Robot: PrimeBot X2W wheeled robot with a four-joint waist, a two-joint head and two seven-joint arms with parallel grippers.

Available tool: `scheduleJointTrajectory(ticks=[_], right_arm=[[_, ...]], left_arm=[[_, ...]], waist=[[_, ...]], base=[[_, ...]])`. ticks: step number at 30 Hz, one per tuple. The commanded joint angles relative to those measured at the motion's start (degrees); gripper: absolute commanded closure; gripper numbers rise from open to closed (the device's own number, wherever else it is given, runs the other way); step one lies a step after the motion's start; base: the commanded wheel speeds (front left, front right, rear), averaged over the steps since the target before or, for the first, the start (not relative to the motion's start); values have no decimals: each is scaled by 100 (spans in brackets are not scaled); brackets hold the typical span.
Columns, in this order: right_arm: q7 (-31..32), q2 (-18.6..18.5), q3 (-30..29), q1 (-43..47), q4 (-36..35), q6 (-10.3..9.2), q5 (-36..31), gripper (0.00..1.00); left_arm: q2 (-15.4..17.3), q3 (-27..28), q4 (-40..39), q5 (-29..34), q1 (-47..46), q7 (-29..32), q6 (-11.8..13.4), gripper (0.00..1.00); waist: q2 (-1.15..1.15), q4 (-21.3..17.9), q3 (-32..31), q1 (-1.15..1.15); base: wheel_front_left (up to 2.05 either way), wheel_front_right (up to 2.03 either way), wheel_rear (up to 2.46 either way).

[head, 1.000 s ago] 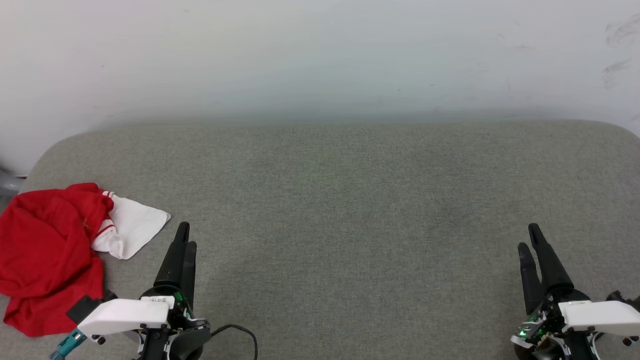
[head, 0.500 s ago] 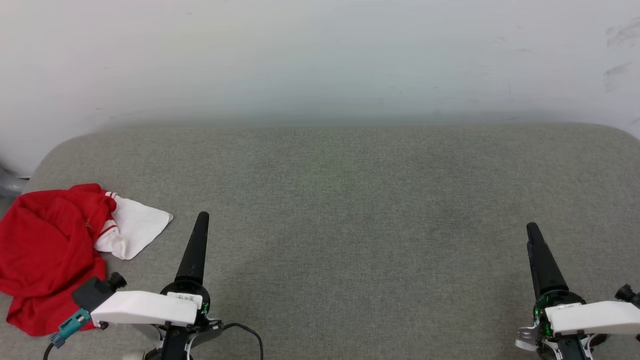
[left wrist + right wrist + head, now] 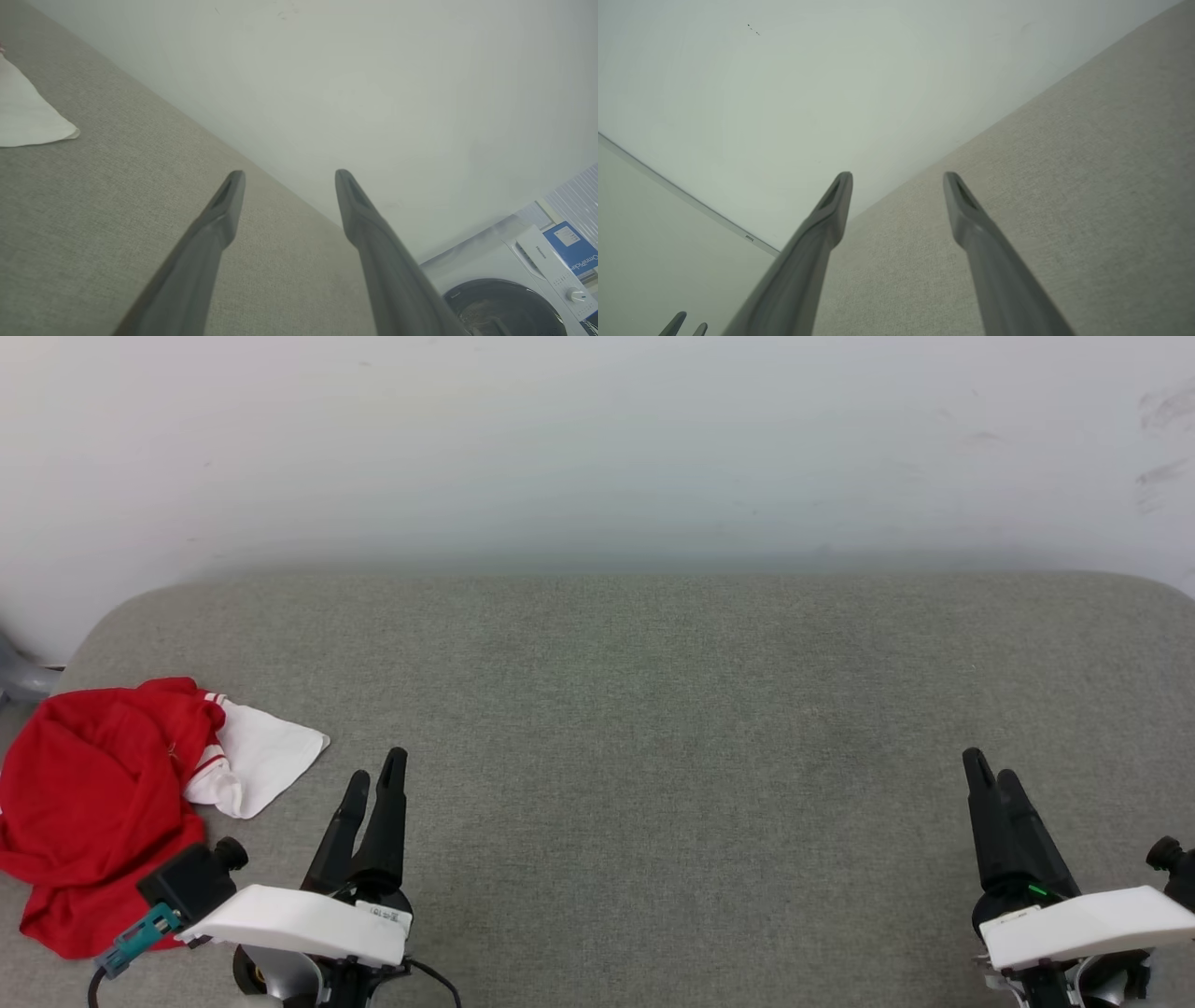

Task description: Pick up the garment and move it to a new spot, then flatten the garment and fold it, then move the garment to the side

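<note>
We judge the garment (image 3: 93, 803) to be light, soft and limp. It will sag from any point where we lift it, and it will not keep a shape by itself. The cloth does not look slippery, and the grey fabric surface (image 3: 653, 709) under it may give some friction, so dragging could bunch it more. It is not fragile, but a pinch that catches only one layer may pull the heap open unevenly. For the first lift we would take hold of the raised red folds at the top of the heap, or of the white sleeve (image 3: 266, 756), which lies flat and free toward the middle. We cannot tell from this heap which edge is the collar or the hem. The garment is red and crumpled into a loose pile, with one white short sleeve spreading out and thin red stripes near its seam; no lettering is visible. It lies at the left end of the surface, just beside our left gripper (image 3: 378, 765) and well apart from our right gripper (image 3: 991, 765). Both grippers have their fingers spread wide and hold nothing.
</note>
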Motion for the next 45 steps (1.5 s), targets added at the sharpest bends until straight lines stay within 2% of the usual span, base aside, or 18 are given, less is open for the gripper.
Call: scheduleJointTrajectory(ticks=[1,9,10,14,28,45], right_arm=[[5,0,-14,2,-154,0,-280,0],[92,12,-39,134,-409,0,-1366,0],[132,13,-29,165,-495,0,-1669,0],[186,14,-27,215,-595,0,-2019,0],[288,15,-87,331,-895,0,-3057,0],[316,17,-162,476,-1125,0,-3953,0]], left_arm=[[41,2,-76,257,-11,-52,-13,0],[142,-39,-53,1283,-11,-195,-14,0],[175,-59,-60,1610,-10,-247,0,0],[206,-97,-77,1977,0,-315,28,0],[323,-230,53,2984,22,-530,171,0],[378,-369,233,3909,-2,-777,293,0]], waist=[[0,6,-1,0],[0,24,-12,0],[0,23,-19,0],[0,25,-24,0],[0,57,-52,0],[0,55,-63,0]], base=[[0,0,0],[0,0,0],[0,0,0],[0,0,0],[0,0,0],[0,0,0]])
